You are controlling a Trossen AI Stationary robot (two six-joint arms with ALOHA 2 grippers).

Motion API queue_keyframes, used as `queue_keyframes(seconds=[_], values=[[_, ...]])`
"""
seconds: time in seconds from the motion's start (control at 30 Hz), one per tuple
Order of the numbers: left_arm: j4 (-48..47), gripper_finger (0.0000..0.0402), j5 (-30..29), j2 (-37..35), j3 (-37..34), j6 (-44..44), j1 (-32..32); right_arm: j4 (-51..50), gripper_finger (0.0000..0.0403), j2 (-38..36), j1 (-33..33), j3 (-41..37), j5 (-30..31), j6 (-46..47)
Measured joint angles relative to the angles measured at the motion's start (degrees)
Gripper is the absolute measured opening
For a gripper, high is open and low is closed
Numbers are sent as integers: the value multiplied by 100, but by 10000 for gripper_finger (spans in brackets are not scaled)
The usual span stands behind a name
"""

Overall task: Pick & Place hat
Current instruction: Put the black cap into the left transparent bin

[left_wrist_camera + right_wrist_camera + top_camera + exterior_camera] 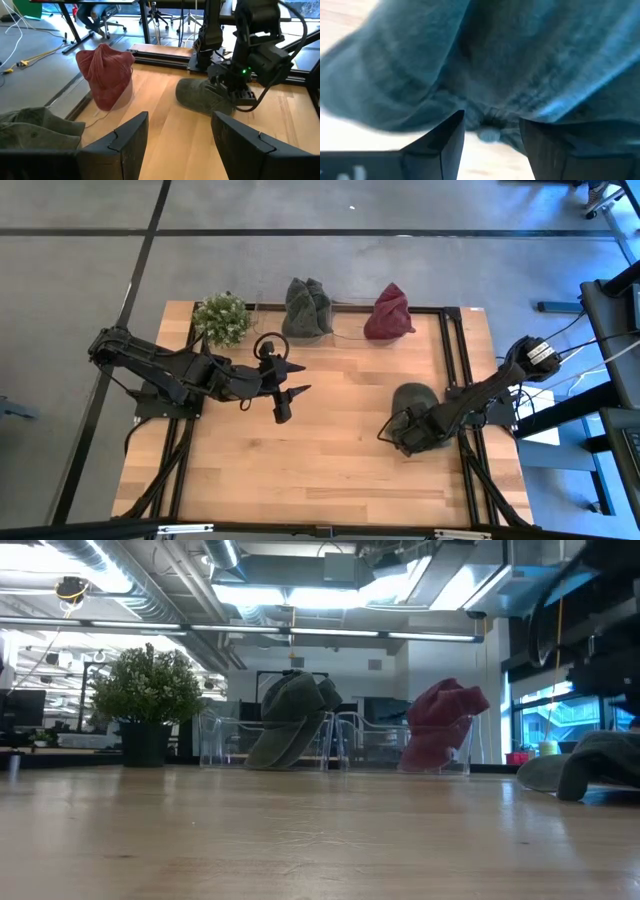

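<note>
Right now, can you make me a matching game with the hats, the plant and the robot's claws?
Things:
1. dark red fabric hat
2. dark green cap lying on the table
3. small leafy potted plant
4. left gripper

Places or states:
A. open, over the middle of the wooden table
B. back left corner
C. on a clear stand at the back
D. under the right gripper

Pairs: 1-C, 2-D, 3-B, 4-A

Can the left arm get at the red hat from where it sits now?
Probably yes. The left gripper hangs open mid-table, and bare tabletop lies between it and the red hat on its clear stand. The right gripper is busy at the dark green hat, off that path.
</note>
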Motion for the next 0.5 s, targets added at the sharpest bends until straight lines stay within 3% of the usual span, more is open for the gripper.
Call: queue_keyframes(seconds=[0.27, 0.5], values=[[1, 212, 0, 0, 0, 88, 0, 733, 184, 625, -4, -159, -14, -541], [-1, 212, 0, 0, 0, 98, 0, 886, 106, 797, 4, 134, 345, -2208]])
